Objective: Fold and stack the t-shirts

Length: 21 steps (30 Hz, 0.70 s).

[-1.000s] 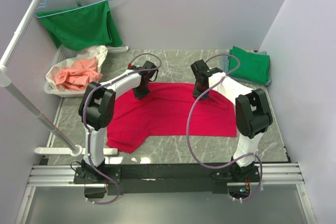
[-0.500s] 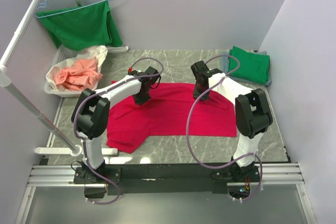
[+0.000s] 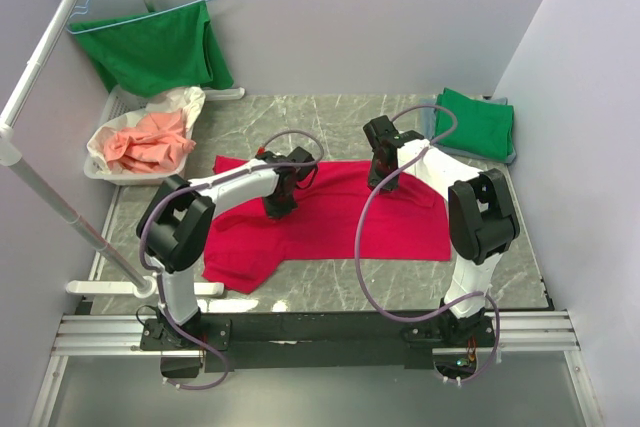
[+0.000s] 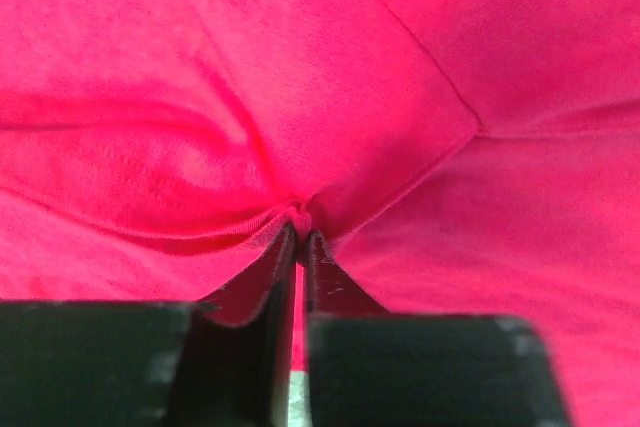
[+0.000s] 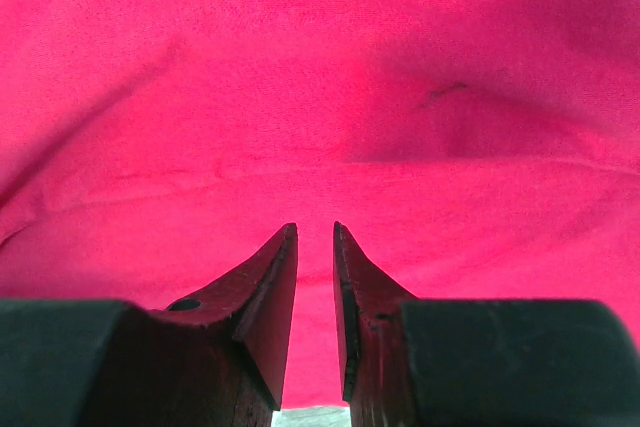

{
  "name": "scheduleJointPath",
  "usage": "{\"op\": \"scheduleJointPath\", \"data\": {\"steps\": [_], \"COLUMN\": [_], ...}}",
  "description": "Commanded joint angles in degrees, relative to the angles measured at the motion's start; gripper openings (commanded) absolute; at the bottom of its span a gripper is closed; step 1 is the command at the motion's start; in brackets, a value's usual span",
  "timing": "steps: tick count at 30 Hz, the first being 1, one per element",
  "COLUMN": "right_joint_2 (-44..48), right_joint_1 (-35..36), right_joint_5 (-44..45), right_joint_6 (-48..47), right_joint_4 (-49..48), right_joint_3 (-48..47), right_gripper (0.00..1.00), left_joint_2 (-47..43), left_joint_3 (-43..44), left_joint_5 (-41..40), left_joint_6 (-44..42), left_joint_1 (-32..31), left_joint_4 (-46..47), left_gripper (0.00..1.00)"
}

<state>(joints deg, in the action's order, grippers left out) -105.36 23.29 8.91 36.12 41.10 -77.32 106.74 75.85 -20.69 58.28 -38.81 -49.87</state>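
Grey marbled worktop (image 3: 330, 117) carries the red t-shirt (image 3: 330, 227) spread flat across its middle, the shirt's long axis running from the left edge toward the right edge. My left pincer (image 3: 279, 207) stands on the far half of that cloth, left of centre, and it is clenched on the shirt. The wrist view shows a small pucker of red fabric nipped between the tips, with creases radiating out from it. My right pincer (image 3: 378, 182) is down on the same far strip, toward the right edge. Its jaws are only narrowly parted, and I see no fabric caught between them, just smooth red cloth beyond the tips. So the relation that counts is this: the shirt lies on the far side as well as the near-edge side of both pincers, and only the left one has a hold. I judge any fold must carry that far strip across the long axis toward the near edge, and the right side needs a grip first or the cloth will skew. A folded green t-shirt (image 3: 478, 122) waits at the far right corner, well apart.
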Motion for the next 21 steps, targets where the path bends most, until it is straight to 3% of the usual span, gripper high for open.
{"op": "scheduleJointPath", "data": {"steps": [1, 12, 15, 20, 21], "right_joint_2": [3.1, 2.1, 2.0, 0.4, 0.2], "right_joint_1": [0.4, 0.4, 0.3, -1.3, -2.4], "right_joint_5": [0.5, 0.6, 0.8, 2.4, 2.6], "right_joint_6": [-0.1, -0.4, -1.0, -1.8, -2.1], "right_joint_4": [-1.1, -1.0, -0.7, 0.6, 0.7], "right_joint_3": [0.2, -0.4, -0.9, -3.0, -3.3], "right_gripper": [0.28, 0.29, 0.3, 0.33, 0.38], "left_joint_2": [-1.9, -11.4, -11.6, -5.7, -4.7], "left_joint_3": [-0.7, -0.1, 1.9, 3.7, 3.6], "left_joint_5": [0.8, -10.2, -11.4, -8.1, -7.3], "left_joint_6": [1.8, 5.3, 3.1, -1.5, -2.2], "left_joint_1": [-1.7, -2.2, -0.2, 7.8, 9.1], "left_joint_4": [-0.1, -7.6, -6.1, -2.2, 0.1], "left_gripper": [0.18, 0.32, 0.38, 0.37, 0.36]}}
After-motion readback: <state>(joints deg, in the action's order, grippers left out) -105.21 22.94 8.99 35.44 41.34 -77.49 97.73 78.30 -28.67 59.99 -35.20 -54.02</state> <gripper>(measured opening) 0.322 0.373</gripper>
